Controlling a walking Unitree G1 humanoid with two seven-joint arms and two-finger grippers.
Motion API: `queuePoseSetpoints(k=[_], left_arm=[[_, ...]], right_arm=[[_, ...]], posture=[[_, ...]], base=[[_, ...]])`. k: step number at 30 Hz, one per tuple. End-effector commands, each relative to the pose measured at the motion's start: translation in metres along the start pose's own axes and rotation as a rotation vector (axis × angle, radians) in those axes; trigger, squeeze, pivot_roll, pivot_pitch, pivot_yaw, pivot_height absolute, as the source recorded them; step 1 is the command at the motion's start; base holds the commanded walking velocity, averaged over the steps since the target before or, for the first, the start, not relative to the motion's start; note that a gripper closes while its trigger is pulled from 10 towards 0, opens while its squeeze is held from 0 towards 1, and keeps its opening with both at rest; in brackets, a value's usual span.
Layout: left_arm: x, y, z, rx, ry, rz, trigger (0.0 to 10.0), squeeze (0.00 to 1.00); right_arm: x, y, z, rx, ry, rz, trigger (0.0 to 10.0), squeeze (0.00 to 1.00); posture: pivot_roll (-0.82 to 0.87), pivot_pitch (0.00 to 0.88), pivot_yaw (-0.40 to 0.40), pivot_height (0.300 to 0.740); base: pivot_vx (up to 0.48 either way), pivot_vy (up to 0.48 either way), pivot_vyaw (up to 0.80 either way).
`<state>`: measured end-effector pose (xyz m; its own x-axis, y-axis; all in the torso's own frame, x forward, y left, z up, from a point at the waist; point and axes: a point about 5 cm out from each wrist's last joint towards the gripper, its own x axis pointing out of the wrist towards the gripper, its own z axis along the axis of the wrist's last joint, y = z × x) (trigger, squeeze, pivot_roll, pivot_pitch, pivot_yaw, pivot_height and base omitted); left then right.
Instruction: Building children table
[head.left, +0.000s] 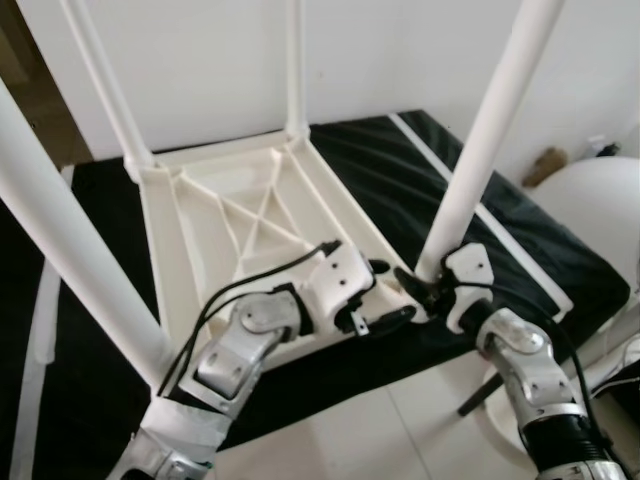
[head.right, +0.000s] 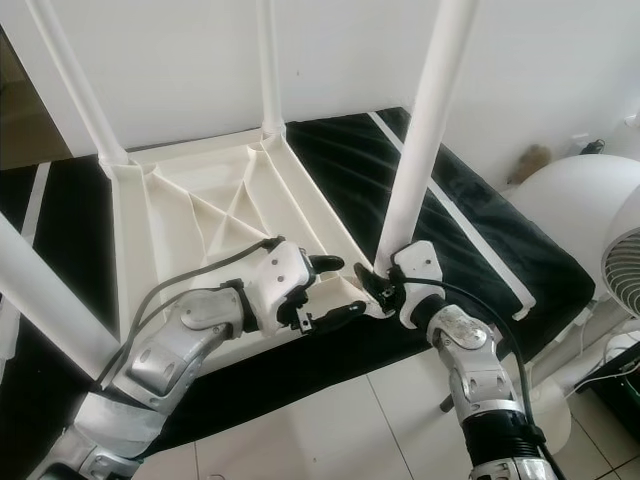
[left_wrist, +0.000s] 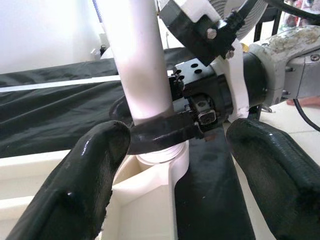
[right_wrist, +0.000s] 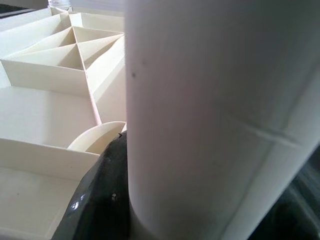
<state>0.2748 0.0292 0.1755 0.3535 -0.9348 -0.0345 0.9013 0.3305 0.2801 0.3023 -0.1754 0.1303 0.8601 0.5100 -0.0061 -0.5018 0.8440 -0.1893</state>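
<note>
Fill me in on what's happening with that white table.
The robot is putting together a small white table that lies upside down on a black mat, its legs pointing up. The right tool is clamped around the base of the near right leg, at its corner socket. The left tool hangs open just beside that leg.

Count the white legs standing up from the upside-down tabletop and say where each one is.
4. The far-left leg and far-right leg stand at the back corners, the near-left leg by the left arm, and the near-right leg has the right gripper around its base.
</note>
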Motion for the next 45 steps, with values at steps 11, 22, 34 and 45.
queuePoseSetpoints(k=[11, 22, 34, 45], left_arm=[[-0.002, -0.006, -0.007, -0.022, 0.018, -0.018, 10.0, 0.00], [-0.001, -0.007, -0.012, 0.004, 0.042, -0.024, 10.0, 0.00], [0.000, -0.005, -0.022, -0.026, 0.048, 0.010, 10.0, 0.00], [-0.003, -0.006, -0.031, -0.088, 0.038, 0.033, 10.0, 0.00]], right_arm=[[-0.010, 0.009, -0.009, 0.073, 0.035, -0.119, 10.0, 0.00], [-0.014, 0.007, -0.009, 0.130, 0.045, -0.429, 10.0, 0.00], [-0.011, 0.021, -0.013, 0.245, 0.069, -0.740, 10.0, 0.00], [-0.001, 0.041, -0.011, 0.270, 0.092, -0.737, 10.0, 0.00]], posture=[[-0.10, 0.037, 0.003, 0.740], [-0.12, 0.030, 0.011, 0.740], [-0.11, 0.016, 0.009, 0.740], [-0.11, 0.008, 0.015, 0.740]], base=[[0.000, 0.000, 0.00], [0.000, 0.000, 0.00], [0.000, 0.000, 0.00], [0.000, 0.000, 0.00]])
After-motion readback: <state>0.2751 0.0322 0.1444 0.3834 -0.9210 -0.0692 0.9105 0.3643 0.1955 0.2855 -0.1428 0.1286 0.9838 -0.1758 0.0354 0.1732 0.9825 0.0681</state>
